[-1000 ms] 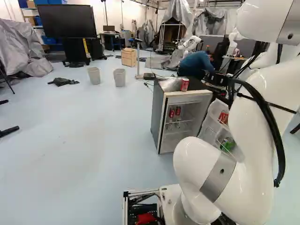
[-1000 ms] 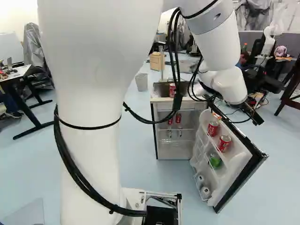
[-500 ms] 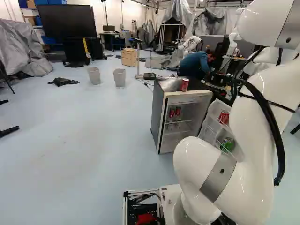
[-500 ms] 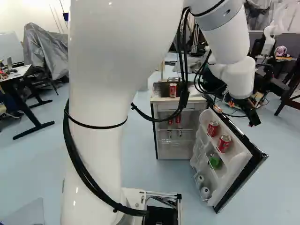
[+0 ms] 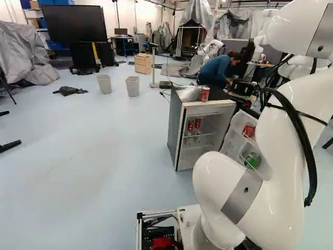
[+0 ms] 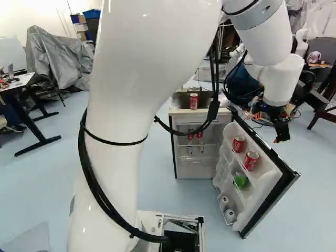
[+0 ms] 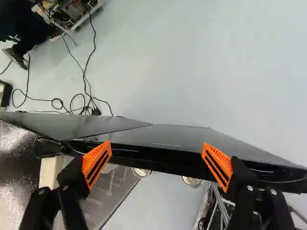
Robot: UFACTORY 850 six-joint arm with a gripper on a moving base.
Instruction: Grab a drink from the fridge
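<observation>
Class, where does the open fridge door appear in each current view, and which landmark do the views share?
Left base view: the fridge door is right of the middle, partly behind the arm.
Right base view: right of the middle, shelves showing.
Wrist view: its black edge crosses under the gripper.
Shared landmark: the fridge cabinet.

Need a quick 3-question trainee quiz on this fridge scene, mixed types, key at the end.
1. True or false: the fridge door stands open.

2. Which drink stands on top of the fridge?
(a) a green can
(b) a red can
(c) a blue bottle

3. Fill the blank with "open" or "shut": in the wrist view, the claw is ____.

Key: 1 true; 2 b; 3 open
</observation>
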